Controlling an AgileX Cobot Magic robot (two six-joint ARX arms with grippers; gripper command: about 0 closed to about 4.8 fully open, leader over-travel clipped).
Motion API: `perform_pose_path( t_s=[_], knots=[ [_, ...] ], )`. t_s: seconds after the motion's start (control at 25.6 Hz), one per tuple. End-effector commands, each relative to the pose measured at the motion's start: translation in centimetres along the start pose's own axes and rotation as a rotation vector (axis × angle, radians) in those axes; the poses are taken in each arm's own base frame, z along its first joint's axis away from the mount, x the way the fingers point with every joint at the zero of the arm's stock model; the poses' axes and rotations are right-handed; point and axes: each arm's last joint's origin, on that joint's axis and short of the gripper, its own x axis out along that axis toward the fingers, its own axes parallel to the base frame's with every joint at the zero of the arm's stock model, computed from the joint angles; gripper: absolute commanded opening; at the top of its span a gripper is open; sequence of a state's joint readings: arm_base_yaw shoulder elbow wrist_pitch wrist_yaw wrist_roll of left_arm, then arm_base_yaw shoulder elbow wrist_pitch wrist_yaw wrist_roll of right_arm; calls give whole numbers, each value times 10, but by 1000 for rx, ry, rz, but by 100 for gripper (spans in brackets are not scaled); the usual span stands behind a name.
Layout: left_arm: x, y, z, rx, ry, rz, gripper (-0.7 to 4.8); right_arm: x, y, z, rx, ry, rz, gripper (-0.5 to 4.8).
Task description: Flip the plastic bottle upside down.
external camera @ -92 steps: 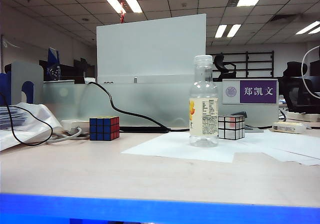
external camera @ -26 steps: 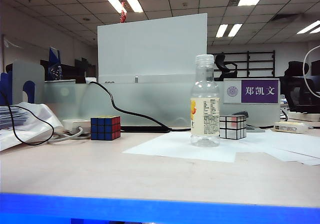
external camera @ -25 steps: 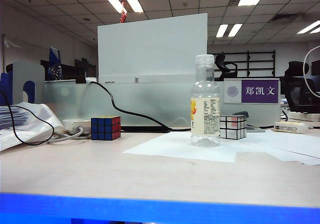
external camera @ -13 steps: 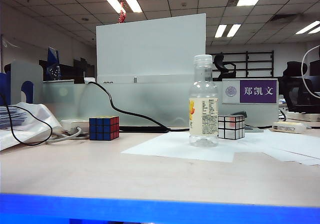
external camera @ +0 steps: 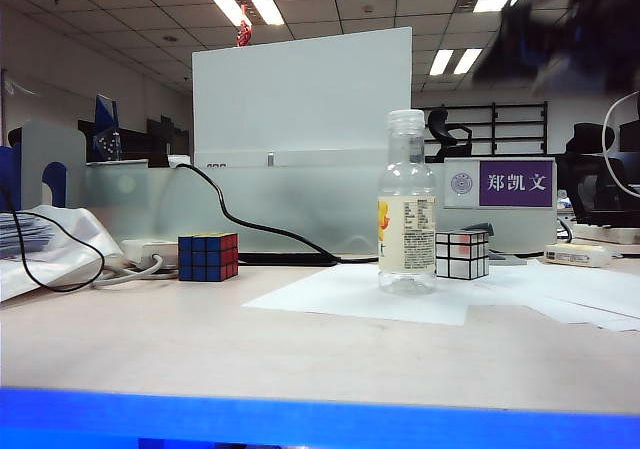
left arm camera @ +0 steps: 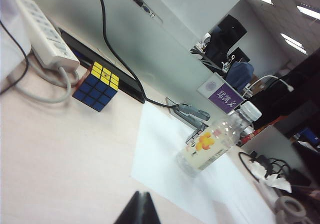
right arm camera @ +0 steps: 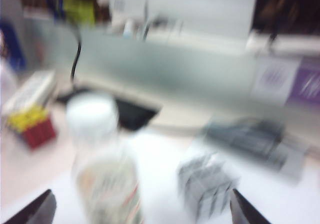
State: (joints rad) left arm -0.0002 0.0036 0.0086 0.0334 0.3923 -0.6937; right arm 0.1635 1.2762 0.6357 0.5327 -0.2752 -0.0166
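Note:
The plastic bottle (external camera: 407, 209) stands upright on a white paper sheet (external camera: 340, 294), white cap on top and fruit label facing left. The left wrist view shows the bottle (left arm camera: 212, 146) well beyond my left gripper (left arm camera: 141, 196), which is shut and empty above the bare desk. The right wrist view is smeared. In it my right gripper (right arm camera: 141, 210) is open, its dark fingertips (right arm camera: 40, 209) far apart, with the bottle (right arm camera: 102, 169) ahead between them and untouched. In the exterior view my right arm (external camera: 560, 29) is a dark blur high up and to the right of the bottle.
A coloured puzzle cube (external camera: 208, 257) sits left of the bottle beside a power strip (external camera: 145, 252) and a black cable (external camera: 240, 219). A silver mirror cube (external camera: 462, 255) stands just right of the bottle. A frosted partition (external camera: 300, 199) and a name plate (external camera: 500, 184) close the back.
My right arm has swung into the exterior view's top right corner as a dark blur. The bottle and both cubes stay put.

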Motion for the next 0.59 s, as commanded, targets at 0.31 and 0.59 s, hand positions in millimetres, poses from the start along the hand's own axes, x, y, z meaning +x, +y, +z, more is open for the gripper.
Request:
perform_pose_path(
  t_s=[0.31,0.59],
  knots=[
    [0,-1,2,90,-27,14,-4,43,23,-48,8,102,118,479],
    [0,0,2,88,-23,16,-4,60,19,-75,11,111,94,479]
  ],
)
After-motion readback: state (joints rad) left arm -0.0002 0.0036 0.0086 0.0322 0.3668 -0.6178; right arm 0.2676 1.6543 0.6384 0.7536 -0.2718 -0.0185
